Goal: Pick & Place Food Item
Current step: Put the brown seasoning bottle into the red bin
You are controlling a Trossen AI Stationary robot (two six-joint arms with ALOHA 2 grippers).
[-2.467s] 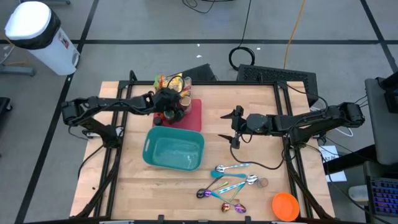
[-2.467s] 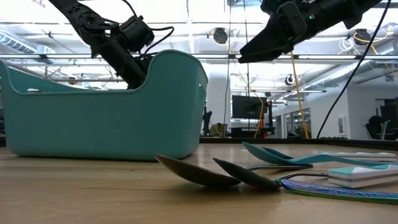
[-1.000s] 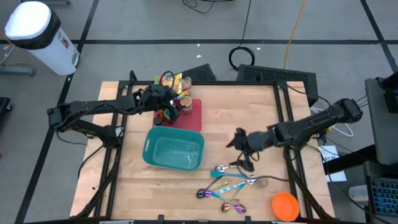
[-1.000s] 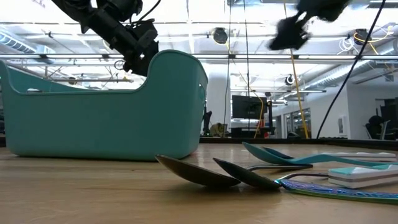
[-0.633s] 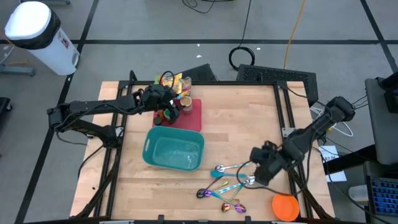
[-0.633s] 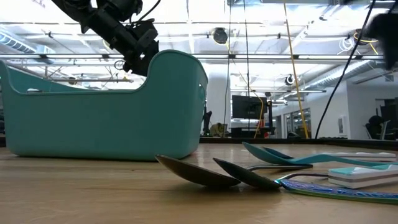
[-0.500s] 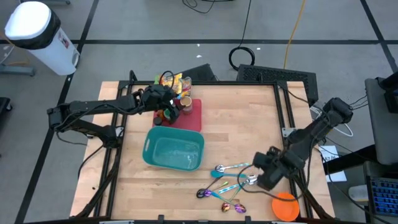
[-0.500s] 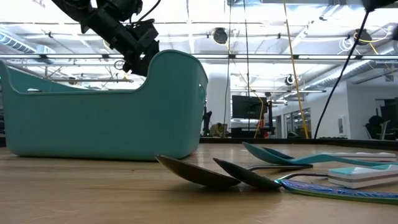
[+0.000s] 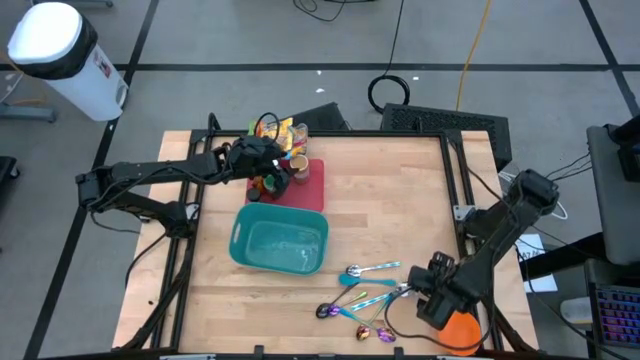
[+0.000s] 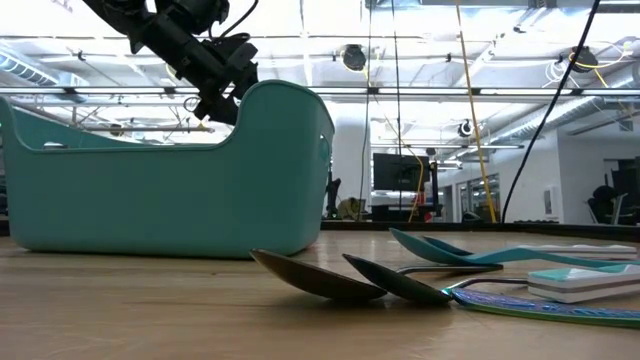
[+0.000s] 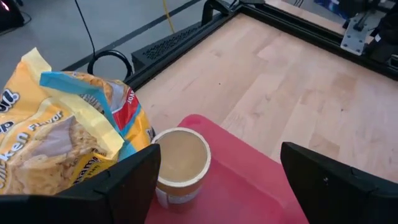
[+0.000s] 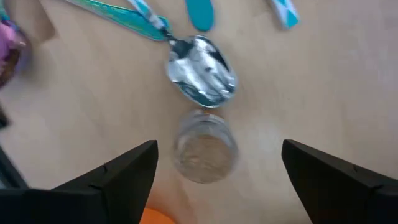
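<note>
Right gripper (image 9: 437,300) is hanging over the front right corner of the table with its fingers spread wide and nothing between them, and straight under it there's a little clear jar (image 12: 204,149) standing on the wood. Just beside the jar lies a silver spoon (image 12: 202,78), the bowl of it nearly touching the glass, and on the jar's other side sits an orange lid (image 9: 460,331). That's where I'd worry: if the arm drops down a bit off-centre, a finger lands on the spoon or tips the jar over and it rolls off toward the edge. Glass looks slick too, so a shallow pinch could squirt it out. Further from the jar, across the table, the teal bin (image 9: 281,239) is sitting empty as far as I can tell, and past the bin the left gripper (image 9: 268,170) hovers over the red tray (image 9: 309,189), also wide open, right above a brown cup (image 11: 180,163) and a yellow snack bag (image 11: 59,134). That pile's crowded, so grabbing one item could drag its neighbour off the tray.
</note>
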